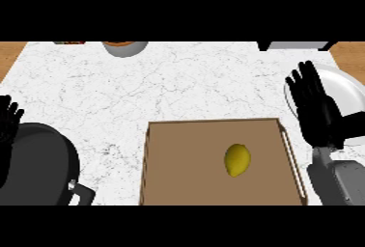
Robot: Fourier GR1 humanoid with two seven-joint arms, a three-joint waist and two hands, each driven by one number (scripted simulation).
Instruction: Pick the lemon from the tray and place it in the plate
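Lemon is lying on the floor of the wooden tray, a little right of the tray's middle, its long axis running roughly from 12 to 6 o'clock and touching no wall. The right hand is hovering at about 2 o'clock from the fruit, fingers straight and spread apart, holding nothing, and overlapping the left part of the white plate. The left hand is resting open at the view's 9 o'clock edge, fingers up, just above the black pan. Judging from this, the reach is the step in hand. To do it well, the right hand should be travelling toward 7 o'clock, clearing the tray's right wall before it is dropping, and coming down with thumb and fingers facing the lemon's narrow sides at 3 and 9 o'clock. Closing across the short width is likely keeping the rounded fruit from rolling away. The plate is sitting just beside the tray, so the carry is looking short.
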